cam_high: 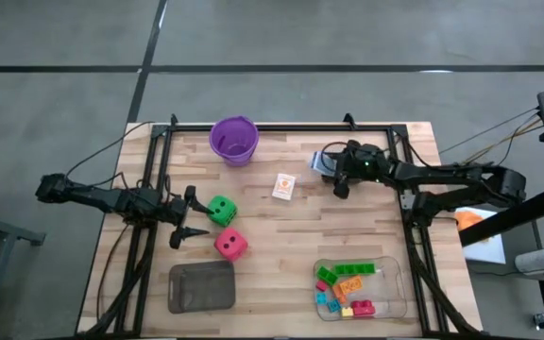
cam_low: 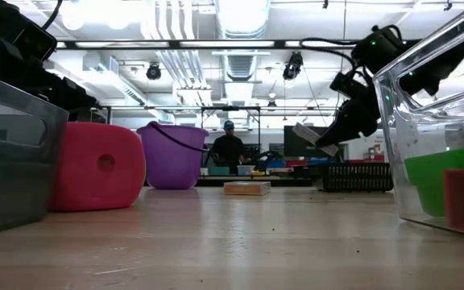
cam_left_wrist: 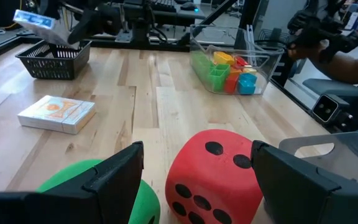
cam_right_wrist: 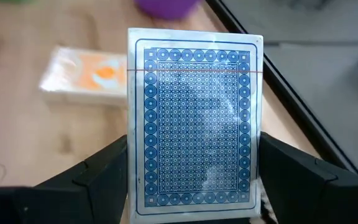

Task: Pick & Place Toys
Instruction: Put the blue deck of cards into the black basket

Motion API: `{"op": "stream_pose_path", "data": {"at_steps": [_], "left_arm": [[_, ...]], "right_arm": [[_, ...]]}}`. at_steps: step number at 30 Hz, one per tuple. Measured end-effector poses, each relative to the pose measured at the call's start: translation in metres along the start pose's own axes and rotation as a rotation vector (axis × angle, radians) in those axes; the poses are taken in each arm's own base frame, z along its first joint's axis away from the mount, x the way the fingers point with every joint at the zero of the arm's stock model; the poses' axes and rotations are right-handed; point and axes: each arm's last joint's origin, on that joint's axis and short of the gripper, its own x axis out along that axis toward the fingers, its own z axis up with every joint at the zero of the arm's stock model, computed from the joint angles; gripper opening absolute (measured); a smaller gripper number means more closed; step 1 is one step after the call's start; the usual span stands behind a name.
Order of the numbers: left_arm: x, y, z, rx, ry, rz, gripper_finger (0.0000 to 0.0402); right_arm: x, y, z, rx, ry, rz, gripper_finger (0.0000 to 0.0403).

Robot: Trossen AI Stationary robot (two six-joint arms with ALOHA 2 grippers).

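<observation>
My right gripper [cam_high: 333,173] is at the table's far right, shut on a blue-patterned pack of cards [cam_right_wrist: 194,118], raised above the table in the low view [cam_low: 308,135]. A white-and-orange card pack [cam_high: 283,186] lies flat on the table near it. My left gripper [cam_high: 191,215] is open at the left. The green die [cam_high: 221,210] and red die [cam_high: 230,245] rest on the table just in front of its fingers. In the left wrist view the red die [cam_left_wrist: 213,177] stands ahead between the fingers, and the green die [cam_left_wrist: 92,186] is partly hidden behind one finger. My right gripper pinches the blue card pack between its two fingers, on its two long edges [cam_right_wrist: 132,180] near the end toward the wrist. The fingers [cam_right_wrist: 98,177] lie across the pack. The pack is lifted clear of the table and tilted [cam_low: 306,134].
A purple cup [cam_high: 234,139] stands at the far edge. A grey tray [cam_high: 201,286] sits near left. A clear tray [cam_high: 390,283] at near right holds coloured bricks [cam_high: 346,283]. A black basket [cam_left_wrist: 55,59] stands on the table, and a person's arm [cam_left_wrist: 347,59] shows beyond the table.
</observation>
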Motion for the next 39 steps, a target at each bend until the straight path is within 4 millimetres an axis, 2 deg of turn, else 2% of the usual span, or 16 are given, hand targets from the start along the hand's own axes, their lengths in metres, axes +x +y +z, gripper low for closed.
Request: {"op": "stream_pose_path", "data": {"at_steps": [10,20,29,39], "left_arm": [[0.0,0.0,0.0,0.0,0.0,0.0,0.0301],[0.0,0.0,0.0,0.0,0.0,0.0,0.0301],[0.0,0.0,0.0,0.0,0.0,0.0,0.0301],[0.0,0.0,0.0,0.0,0.0,0.0,0.0301]], "right_arm": [[-0.003,-0.007,0.012,-0.031,0.187,-0.123,0.0294],[-0.007,-0.01,0.002,-0.057,0.355,-0.241,0.0295],[-0.009,-0.009,-0.001,-0.05,0.391,-0.26,0.0295],[-0.009,-0.009,-0.003,-0.042,0.411,-0.264,0.0334]]}}
